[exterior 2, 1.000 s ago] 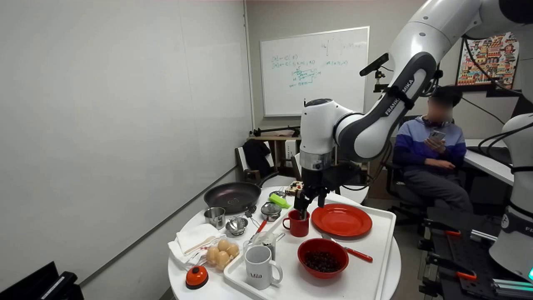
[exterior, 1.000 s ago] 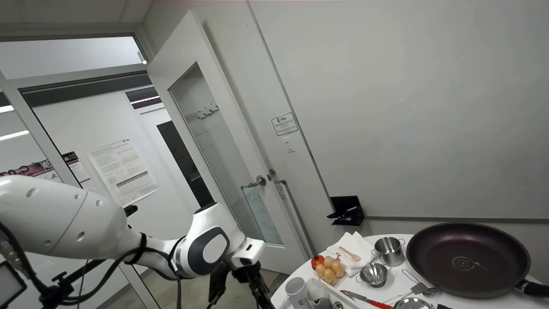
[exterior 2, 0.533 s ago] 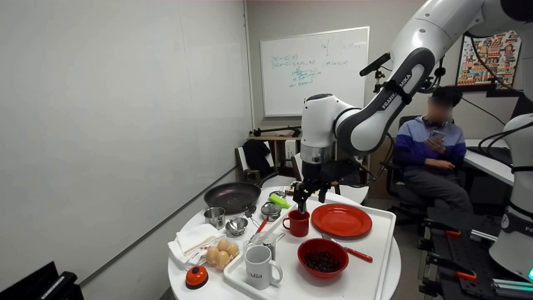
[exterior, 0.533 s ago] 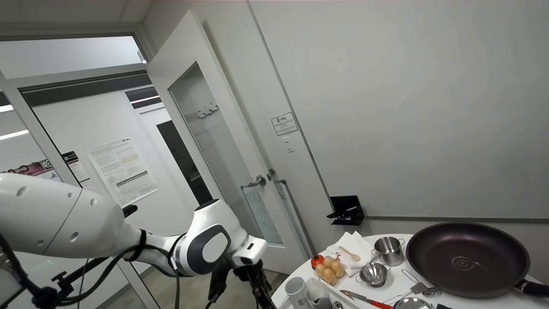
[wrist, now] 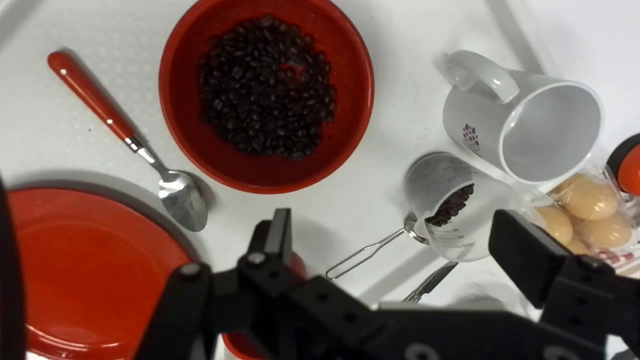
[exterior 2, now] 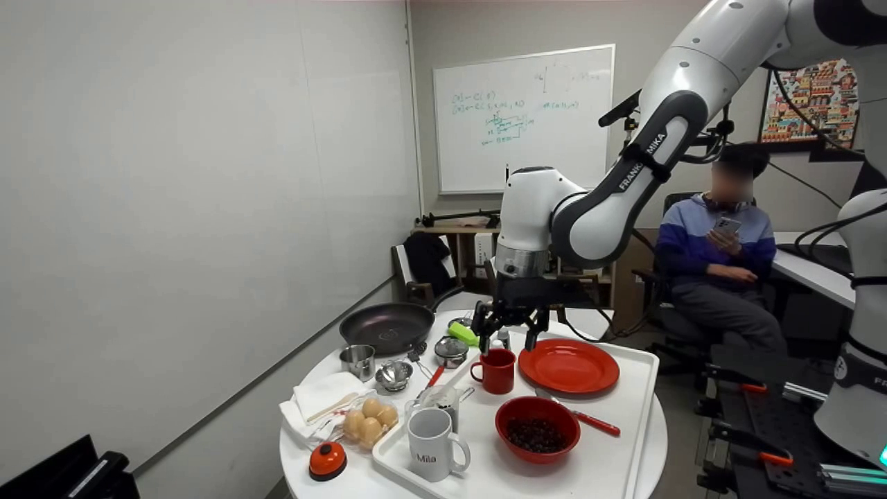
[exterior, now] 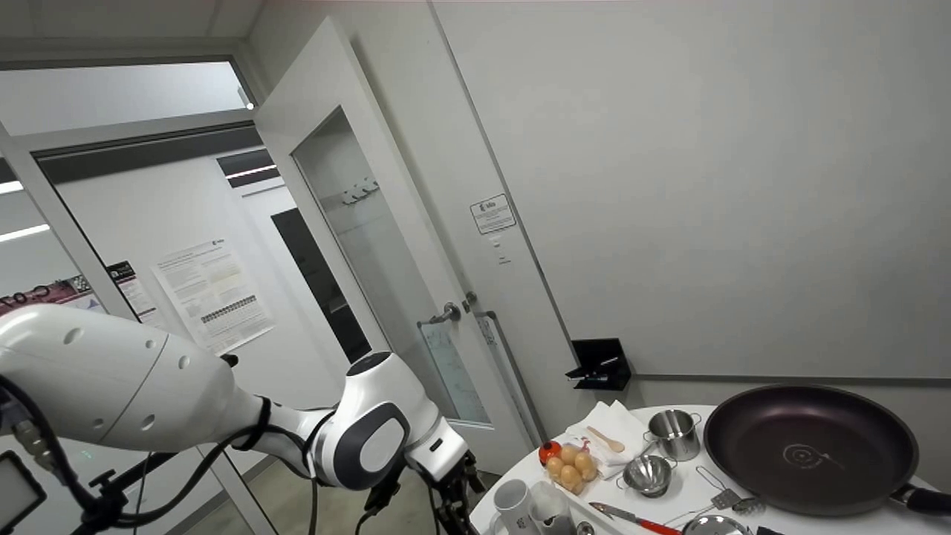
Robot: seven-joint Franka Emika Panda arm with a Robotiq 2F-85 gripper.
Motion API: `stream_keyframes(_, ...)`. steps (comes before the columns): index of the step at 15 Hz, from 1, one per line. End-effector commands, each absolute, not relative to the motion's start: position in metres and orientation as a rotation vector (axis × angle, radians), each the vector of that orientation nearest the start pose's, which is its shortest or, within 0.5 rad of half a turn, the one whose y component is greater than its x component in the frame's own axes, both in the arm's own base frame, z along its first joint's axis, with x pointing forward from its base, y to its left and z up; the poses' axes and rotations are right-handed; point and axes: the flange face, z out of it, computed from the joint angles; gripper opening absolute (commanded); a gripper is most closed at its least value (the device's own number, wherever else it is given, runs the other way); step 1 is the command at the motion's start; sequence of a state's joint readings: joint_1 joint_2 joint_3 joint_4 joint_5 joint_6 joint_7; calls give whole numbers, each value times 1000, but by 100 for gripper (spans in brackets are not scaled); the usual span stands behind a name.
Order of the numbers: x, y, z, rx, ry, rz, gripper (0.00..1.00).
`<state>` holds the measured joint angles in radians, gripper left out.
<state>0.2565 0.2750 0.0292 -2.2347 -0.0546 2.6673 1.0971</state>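
While one red mug (exterior 2: pixel 497 373), one white mug (exterior 2: pixel 428 447) and one bowl (wrist: pixel 182 95) are sitting on the tray (exterior 2: pixel 596 464), the gripper (exterior 2: pixel 505 344) (jaws standing wide apart) is hovering near the red mug, tilting more than before.

Wrist view: you're staring down close over the tray (wrist: pixel 405 100); farther back, exterior views face door (exterior: pixel 416 249) and whiteboard (exterior 2: pixel 524 119), both catching the pan (exterior 2: pixel 387 329).
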Motion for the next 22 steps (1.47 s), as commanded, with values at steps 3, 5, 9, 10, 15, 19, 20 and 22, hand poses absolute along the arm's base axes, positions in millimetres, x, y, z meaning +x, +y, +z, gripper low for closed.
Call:
stream_keyframes(3,564,153,278,-2542,1442,-260,100)
stream_keyframes(5,578,143,286,-2472,1560,-322,100)
stream_keyframes(9,578,133,289,-2473,1589,-335,100)
stream_keyframes(10,578,132,289,-2466,1602,-337,100)
stream_keyframes(15,587,128,269,-2261,2058,-316,100)
stream_keyframes(19,596,142,270,-2064,2304,-208,100)
stream_keyframes(20,601,149,273,-2009,2356,-183,100)
stream_keyframes(22,613,164,278,-1885,2446,-134,100)
